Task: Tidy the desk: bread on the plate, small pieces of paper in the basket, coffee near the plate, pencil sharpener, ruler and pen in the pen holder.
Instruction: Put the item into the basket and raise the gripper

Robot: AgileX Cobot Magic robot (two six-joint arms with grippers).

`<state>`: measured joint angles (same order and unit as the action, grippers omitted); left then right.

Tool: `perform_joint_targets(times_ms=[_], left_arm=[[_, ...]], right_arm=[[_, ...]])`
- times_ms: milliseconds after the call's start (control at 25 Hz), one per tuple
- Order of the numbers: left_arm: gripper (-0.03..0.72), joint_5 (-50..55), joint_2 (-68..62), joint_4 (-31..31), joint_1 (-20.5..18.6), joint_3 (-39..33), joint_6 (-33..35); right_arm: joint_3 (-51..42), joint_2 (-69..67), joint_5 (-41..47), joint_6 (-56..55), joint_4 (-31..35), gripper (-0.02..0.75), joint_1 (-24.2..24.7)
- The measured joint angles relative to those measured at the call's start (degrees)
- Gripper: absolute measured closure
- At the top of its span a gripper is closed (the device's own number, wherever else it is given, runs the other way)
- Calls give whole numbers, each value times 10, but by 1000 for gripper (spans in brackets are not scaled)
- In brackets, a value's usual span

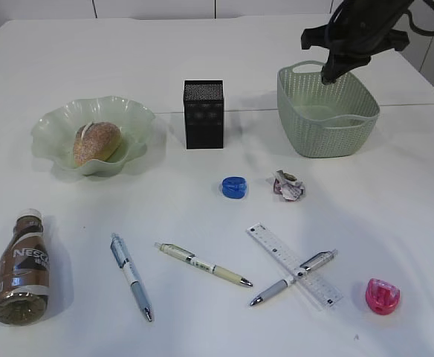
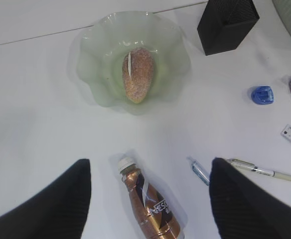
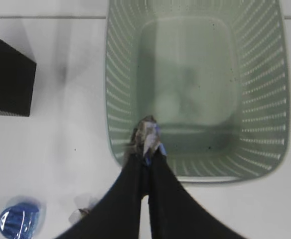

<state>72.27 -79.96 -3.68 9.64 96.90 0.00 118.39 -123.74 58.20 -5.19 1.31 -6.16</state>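
Note:
My right gripper (image 3: 146, 155) is shut on a small crumpled piece of paper (image 3: 148, 132) and hangs over the green basket (image 3: 280, 99), just inside one wall. In the exterior view this gripper (image 1: 330, 74) is above the basket (image 1: 366, 111). A second paper ball (image 1: 287, 185) lies on the table. My left gripper (image 2: 149, 167) is open above the lying coffee bottle (image 2: 148, 204), apart from it. The bread (image 1: 96, 143) rests on the green plate (image 1: 135, 119). The black pen holder (image 1: 203, 114) stands mid-table.
A blue pencil sharpener (image 1: 234, 187) and a pink one (image 1: 382, 295) lie loose. The clear ruler (image 1: 273, 247) lies under a grey pen (image 1: 293, 278). Two more pens (image 1: 131, 277) (image 1: 203, 265) lie near the front. The coffee bottle (image 1: 24, 268) lies front left.

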Motion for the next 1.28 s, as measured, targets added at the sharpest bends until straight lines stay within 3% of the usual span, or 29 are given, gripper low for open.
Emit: perform_joint_targets(times_ms=[320, 720, 800, 880, 960, 1000, 1040, 1080, 1280], left_arm=[[168, 0, 0, -19, 0, 0, 0], [168, 0, 0, -21, 0, 0, 0], [168, 0, 0, -21, 0, 0, 0], [168, 0, 0, -21, 0, 0, 0], [168, 0, 0, -21, 0, 0, 0], [168, 0, 0, -21, 0, 0, 0], [168, 0, 0, -21, 0, 0, 0], [168, 0, 0, -21, 0, 0, 0], [168, 0, 0, -21, 0, 0, 0]], right_arm=[[21, -59, -22, -1, -46, 711, 0], [34, -84, -36, -3, -55, 701, 0], [34, -84, -43, -3, -56, 660, 0], [34, -84, -50, -3, -56, 559, 0], [34, -84, -50, -3, -56, 559, 0], [34, -84, -56, -3, -56, 388, 0], [34, -84, -56, -3, -56, 304, 0], [34, -84, -58, -3, -56, 267, 0], [44, -84, -36, -3, -53, 195, 0]])
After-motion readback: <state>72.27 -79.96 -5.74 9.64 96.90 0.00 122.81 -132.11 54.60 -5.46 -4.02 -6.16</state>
